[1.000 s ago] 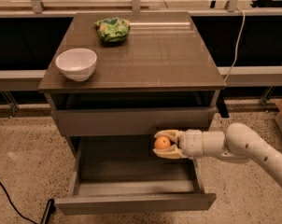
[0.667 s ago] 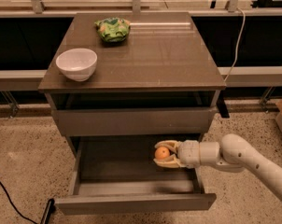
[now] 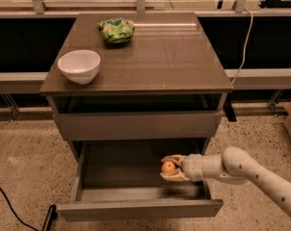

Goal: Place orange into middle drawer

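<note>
The orange (image 3: pixel 168 167) is small and round, held between the fingers of my gripper (image 3: pixel 170 168). The gripper reaches in from the right, low inside the open middle drawer (image 3: pixel 116 165), over the right part of its dark floor. The drawer is pulled out toward the camera, its grey-brown front (image 3: pixel 138 209) at the bottom of the view. I cannot tell whether the orange touches the floor.
A white bowl (image 3: pixel 79 66) sits on the left of the cabinet top (image 3: pixel 155 57); a green patterned snack bag (image 3: pixel 116 30) lies at the back. Another grey drawer front (image 3: pixel 136 124) is shut above. A black cable (image 3: pixel 10 206) runs on the floor at left.
My gripper has moved down and deeper into the open drawer with the orange in it. The bowl, bag and drawer have not moved.
</note>
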{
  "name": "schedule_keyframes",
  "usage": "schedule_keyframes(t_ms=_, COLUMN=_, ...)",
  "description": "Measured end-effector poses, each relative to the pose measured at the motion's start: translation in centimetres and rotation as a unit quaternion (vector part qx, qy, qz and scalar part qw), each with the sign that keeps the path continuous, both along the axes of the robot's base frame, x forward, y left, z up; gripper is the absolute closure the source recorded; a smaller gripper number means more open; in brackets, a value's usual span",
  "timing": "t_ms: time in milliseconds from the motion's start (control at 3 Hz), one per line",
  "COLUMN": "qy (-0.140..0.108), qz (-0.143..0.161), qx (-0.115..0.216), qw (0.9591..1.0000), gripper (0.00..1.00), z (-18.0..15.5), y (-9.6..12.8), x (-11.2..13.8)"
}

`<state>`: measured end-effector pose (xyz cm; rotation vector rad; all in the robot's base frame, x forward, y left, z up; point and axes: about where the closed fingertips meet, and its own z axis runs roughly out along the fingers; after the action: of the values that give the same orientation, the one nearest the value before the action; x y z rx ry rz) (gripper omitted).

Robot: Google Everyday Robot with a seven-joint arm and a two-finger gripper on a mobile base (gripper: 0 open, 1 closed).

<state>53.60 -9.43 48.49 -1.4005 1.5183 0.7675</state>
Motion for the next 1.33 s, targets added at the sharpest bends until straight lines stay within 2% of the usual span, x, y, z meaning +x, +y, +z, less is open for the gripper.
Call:
schedule_keyframes(t_ms=333, qy=0.000, qz=0.000, qx=-0.002, qw=1.0000, gripper=1.00, z=-0.1, y=0.1, x=0.1)
schedule_keyframes(t_ms=1000, qy=0.002, qz=-0.005, qx=-0.063, qw=0.9980, gripper=1.00, z=-4.3, y=3.2, x=2.9)
schedule_keyframes(t_ms=1333, qy=0.001, qz=-0.002, qx=-0.061, qw=0.9981, gripper=1.00, z=-6.3, y=3.9, x=4.1)
